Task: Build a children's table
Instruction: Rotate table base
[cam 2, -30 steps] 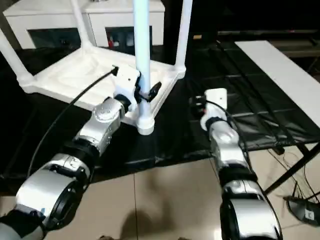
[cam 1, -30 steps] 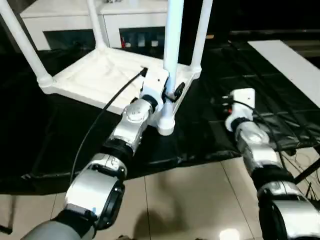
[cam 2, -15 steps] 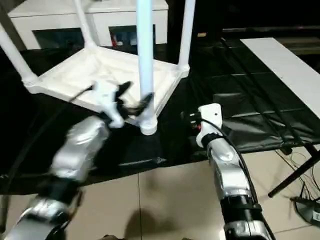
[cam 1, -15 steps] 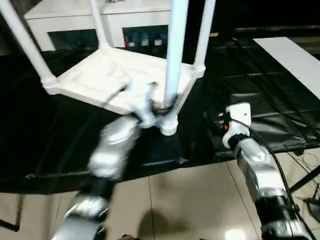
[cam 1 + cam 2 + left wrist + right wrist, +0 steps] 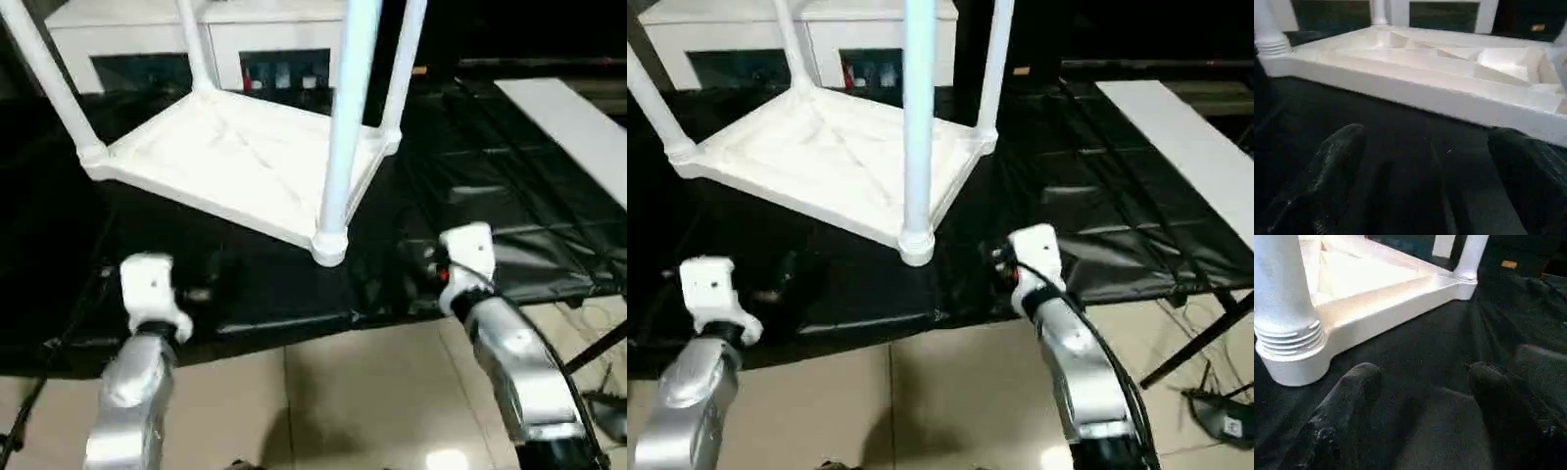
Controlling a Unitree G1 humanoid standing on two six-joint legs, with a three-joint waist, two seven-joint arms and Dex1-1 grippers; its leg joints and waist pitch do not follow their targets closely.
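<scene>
The children's table lies upside down on the black cover, its ribbed white top [image 5: 225, 157] facing up. All four white legs stand in the corner sockets, and the nearest leg [image 5: 343, 127] rises from the front socket [image 5: 329, 245]. My left gripper [image 5: 211, 279] hovers open over the black cover, in front of the top's long edge [image 5: 1415, 98] and apart from it. My right gripper [image 5: 407, 269] is open too, just right of the front socket [image 5: 1290, 347], with nothing between its fingers [image 5: 1347, 406].
The large black-covered table [image 5: 294, 318] ends right in front of me, with tiled floor [image 5: 353, 401] below. A white cabinet [image 5: 147, 39] stands behind. A white board [image 5: 578, 117] lies at the far right, and cables hang off the right corner.
My left gripper has let go of the nearest leg and pulled back left toward the table's front edge. The right arm drew back slightly. The leg stays upright in its socket.
</scene>
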